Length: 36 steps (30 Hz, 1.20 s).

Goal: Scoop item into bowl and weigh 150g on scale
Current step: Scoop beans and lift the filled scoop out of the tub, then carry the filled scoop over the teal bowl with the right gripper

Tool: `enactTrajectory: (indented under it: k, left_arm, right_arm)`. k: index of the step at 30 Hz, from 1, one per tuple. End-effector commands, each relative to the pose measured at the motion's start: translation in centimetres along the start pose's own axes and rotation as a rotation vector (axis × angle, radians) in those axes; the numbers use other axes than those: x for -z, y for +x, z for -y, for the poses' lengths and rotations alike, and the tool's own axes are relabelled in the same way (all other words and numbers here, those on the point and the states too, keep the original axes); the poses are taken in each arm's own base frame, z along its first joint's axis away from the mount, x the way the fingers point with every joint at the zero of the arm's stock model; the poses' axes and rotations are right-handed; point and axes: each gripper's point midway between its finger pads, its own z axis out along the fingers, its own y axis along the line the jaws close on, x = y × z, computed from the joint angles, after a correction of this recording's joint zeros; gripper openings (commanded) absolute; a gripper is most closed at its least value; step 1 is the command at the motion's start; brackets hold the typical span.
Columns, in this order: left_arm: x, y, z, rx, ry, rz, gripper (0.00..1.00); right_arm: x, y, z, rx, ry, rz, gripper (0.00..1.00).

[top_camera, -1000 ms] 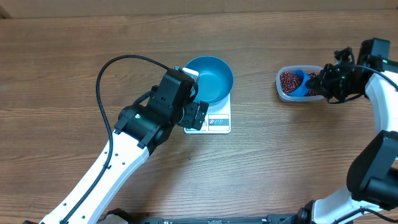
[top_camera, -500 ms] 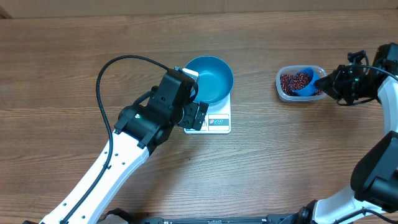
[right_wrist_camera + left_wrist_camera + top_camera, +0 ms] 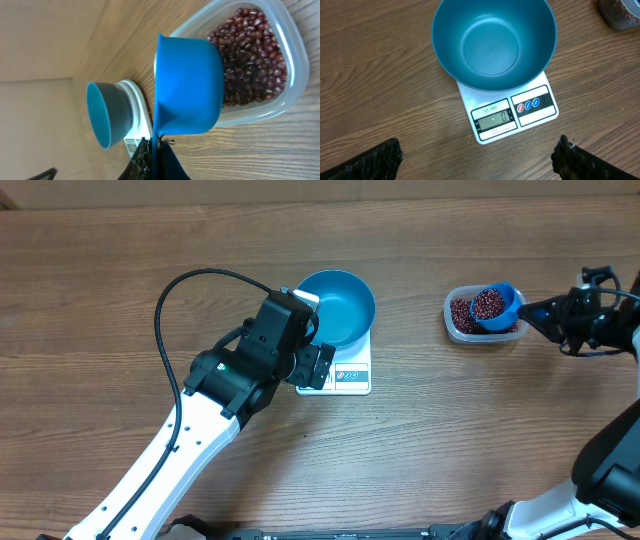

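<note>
Your beans (image 3: 461, 312) lie in the clear tub (image 3: 452, 330), which the overhead view puts well apart from the bowl (image 3: 335, 307), at its 3 o'clock. More of them fill the blue scoop (image 3: 495, 307), which is held mouth up over the tub's 3 o'clock end. You cannot tell whether the scoop touches the rim. Your right gripper (image 3: 545, 310) reaches in from 3 o'clock, and its fingers are pressed together on the scoop's handle.

The bowl has nothing inside. It stands on the scale (image 3: 352, 377) and covers the scale's 12 o'clock part. The display strip is bare at 6 o'clock, and in the left wrist view it shows what looks like a zero.

Your left gripper (image 3: 318, 366) hangs just beside the scale at about 8 o'clock. Its fingers are spread wide and hold nothing. The tub and the scale rest on the wooden table (image 3: 450, 440).
</note>
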Motion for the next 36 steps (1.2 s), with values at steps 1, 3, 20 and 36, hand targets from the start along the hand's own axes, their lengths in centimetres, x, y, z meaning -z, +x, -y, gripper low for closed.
enactTrajectory:
  k: [1,3,20,36]
  left_arm:
    - [0.9,-0.8,0.2,-0.016,0.015,0.032,0.99]
    - [0.9,-0.8,0.2,-0.015,0.015,0.032,0.99]
    - [0.9,-0.8,0.3,-0.015,0.018,0.032,1.00]
    - [0.9,-1.1,0.3,-0.014,0.020,0.045,1.00]
  right_arm:
    - [0.6,0.0,-2.0,0.068,-0.138,0.009,0.04]
    - [0.7,-0.1,-2.3,0.067,-0.161,0.013,0.04]
    - [1.3,0.0,-4.6,0.084,-0.301,0.019,0.04]
    - [1.3,0.8,-8.3,0.095,-0.479,-0.018,0.04]
